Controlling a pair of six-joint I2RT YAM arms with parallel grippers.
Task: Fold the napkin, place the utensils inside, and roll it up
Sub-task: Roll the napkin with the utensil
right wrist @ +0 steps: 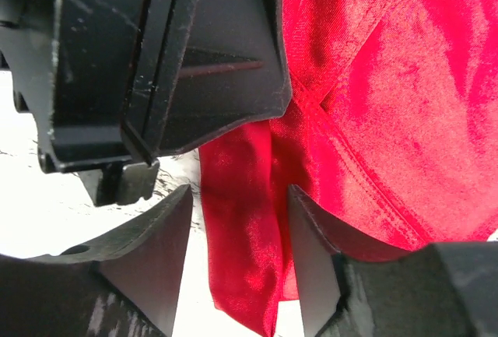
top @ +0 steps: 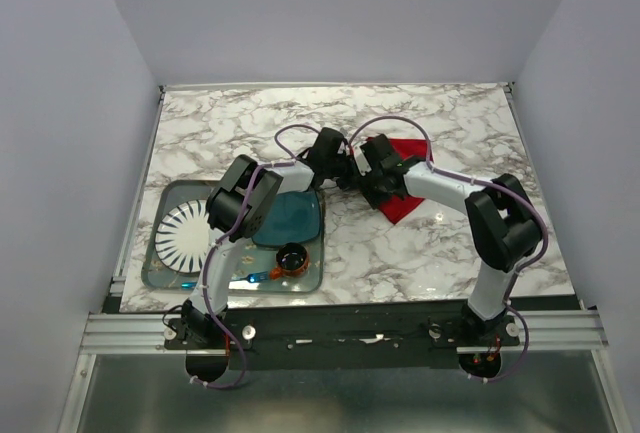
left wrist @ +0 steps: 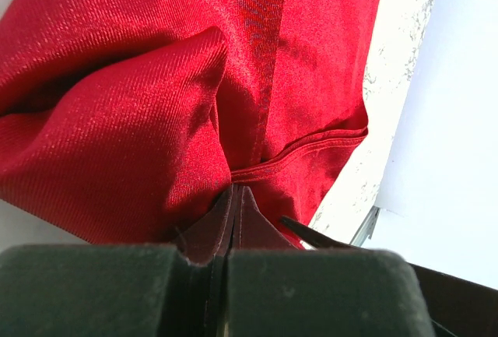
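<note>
The bright red napkin lies bunched on the marble table, right of centre. My left gripper is shut on a pinch of its cloth, with the fingertips pressed together at a hemmed fold. My right gripper faces it from the right. Its jaws stand apart around a hanging fold of the napkin; the right finger touches the cloth and the left finger is clear of it. A blue utensil is in view at the near left. A thin dark sliver sticks out by the napkin's edge; I cannot tell what it is.
A glass tray at the near left holds a white striped plate, a teal plate, a small dark cup and a blue plastic utensil. The left gripper's black body fills the right wrist view's upper left.
</note>
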